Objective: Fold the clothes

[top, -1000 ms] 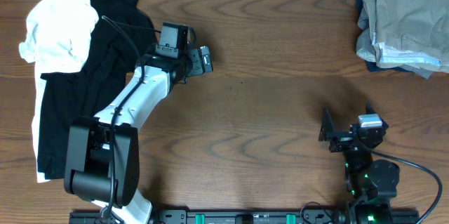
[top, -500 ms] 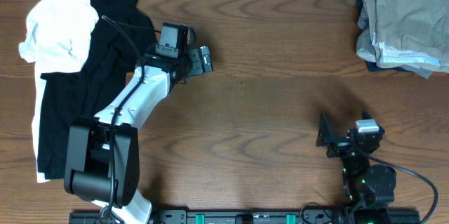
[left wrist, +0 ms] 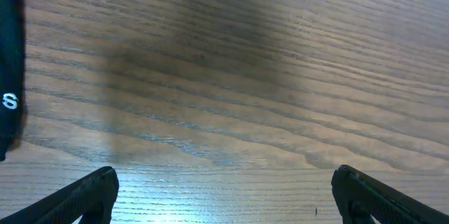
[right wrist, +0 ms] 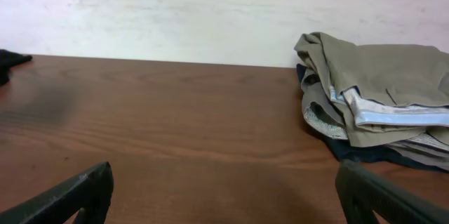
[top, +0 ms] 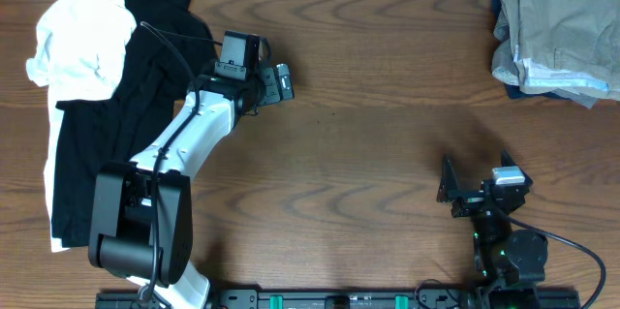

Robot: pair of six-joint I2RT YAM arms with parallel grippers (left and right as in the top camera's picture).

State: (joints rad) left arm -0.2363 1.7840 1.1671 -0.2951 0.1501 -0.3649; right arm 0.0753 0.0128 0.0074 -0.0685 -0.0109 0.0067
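Khaki-beige trousers (top: pixel 562 33) with a pale striped waistband lie folded in a stack at the table's far right corner, over a dark garment; they also show in the right wrist view (right wrist: pixel 379 90). A black garment (top: pixel 116 125) and a white garment (top: pixel 82 38) lie spread at the far left. My left gripper (top: pixel 281 81) is open and empty over bare wood just right of the black garment, whose edge shows in the left wrist view (left wrist: pixel 8 76). My right gripper (top: pixel 477 185) is open and empty near the front right, well short of the trousers.
The wooden table (top: pixel 368 125) stretches between the two cloth piles. A pale wall (right wrist: pixel 175 13) stands behind the table's far edge. The left arm (top: pixel 194 135) reaches diagonally across the left part of the table.
My right gripper has drawn back a little toward the front edge. The left arm and the clothes have not moved.
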